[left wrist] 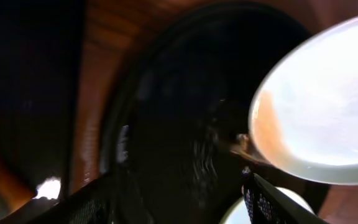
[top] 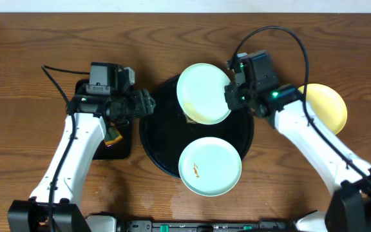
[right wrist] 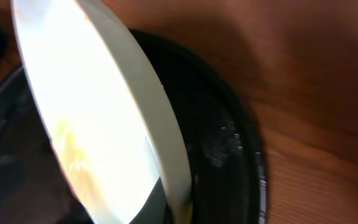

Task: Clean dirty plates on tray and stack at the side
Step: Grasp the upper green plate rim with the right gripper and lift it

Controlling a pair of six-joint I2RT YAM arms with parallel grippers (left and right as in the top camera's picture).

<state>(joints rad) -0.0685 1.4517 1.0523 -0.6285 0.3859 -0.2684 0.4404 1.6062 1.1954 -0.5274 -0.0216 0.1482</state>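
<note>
Mint-green plate [top: 201,90], smooth, round, shallow, tilted over glossy black tray [top: 160,138], rim pinched by right gripper [top: 229,95]. Second mint plate [top: 210,165], orange-smeared, lies across tray's near rim. Yellow plate [top: 330,106] on wood table [top: 31,64]. We count three plates. Left gripper [top: 150,103] spread, empty.

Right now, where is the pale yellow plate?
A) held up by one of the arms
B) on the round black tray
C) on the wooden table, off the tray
C: the yellow plate lies flat on the wooden table, well apart from the tray.
</note>
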